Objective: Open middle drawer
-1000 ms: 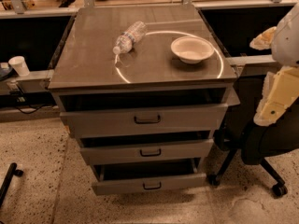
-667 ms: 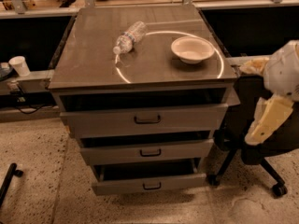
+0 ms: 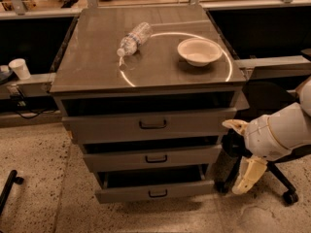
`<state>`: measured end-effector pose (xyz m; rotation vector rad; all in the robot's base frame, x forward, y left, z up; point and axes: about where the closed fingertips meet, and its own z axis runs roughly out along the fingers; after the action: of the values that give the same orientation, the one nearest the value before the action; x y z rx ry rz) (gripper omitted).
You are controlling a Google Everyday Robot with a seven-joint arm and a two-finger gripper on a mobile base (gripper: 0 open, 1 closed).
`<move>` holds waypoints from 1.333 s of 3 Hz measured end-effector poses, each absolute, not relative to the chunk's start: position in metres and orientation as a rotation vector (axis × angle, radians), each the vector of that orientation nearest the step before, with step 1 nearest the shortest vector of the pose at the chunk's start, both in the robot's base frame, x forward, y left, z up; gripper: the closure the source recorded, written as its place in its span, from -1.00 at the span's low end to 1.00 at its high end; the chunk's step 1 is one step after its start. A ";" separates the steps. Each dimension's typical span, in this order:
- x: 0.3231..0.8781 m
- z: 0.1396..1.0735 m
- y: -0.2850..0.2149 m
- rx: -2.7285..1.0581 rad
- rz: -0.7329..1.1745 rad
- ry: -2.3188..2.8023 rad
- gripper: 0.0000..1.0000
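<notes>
Speckled floor in foreground, with a grey three-drawer cabinet (image 3: 92,57) behind. The gripper (image 3: 241,152) hangs beside the cabinet's right edge, jaws spread, holding nothing. The middle drawer (image 3: 194,155) sits between the taller and slimmer fronts, its loop handle (image 3: 156,158) untouched. Judged barely ajar, so reaching, grasping and pulling are left. On top lie a water bottle (image 3: 132,38) and a bowl (image 3: 199,51).

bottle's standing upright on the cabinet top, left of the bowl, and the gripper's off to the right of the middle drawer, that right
Not quite. The camera view shows the bottle lying on its side, not upright. The rest holds: it is on the cabinet top, left of the bowl, and the gripper is off to the right of the middle drawer.
</notes>
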<state>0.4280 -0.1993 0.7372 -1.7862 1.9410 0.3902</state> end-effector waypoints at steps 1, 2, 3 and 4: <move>0.428 0.737 -0.199 -1.786 0.390 1.941 -1.00; 0.439 0.727 -0.188 -1.776 0.373 1.902 -1.00; 0.446 0.690 -0.164 -1.733 0.346 1.804 -1.00; 0.450 0.660 -0.150 -1.721 0.251 1.725 -1.00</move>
<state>0.4502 -0.1501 0.6604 -1.7211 1.7247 0.2510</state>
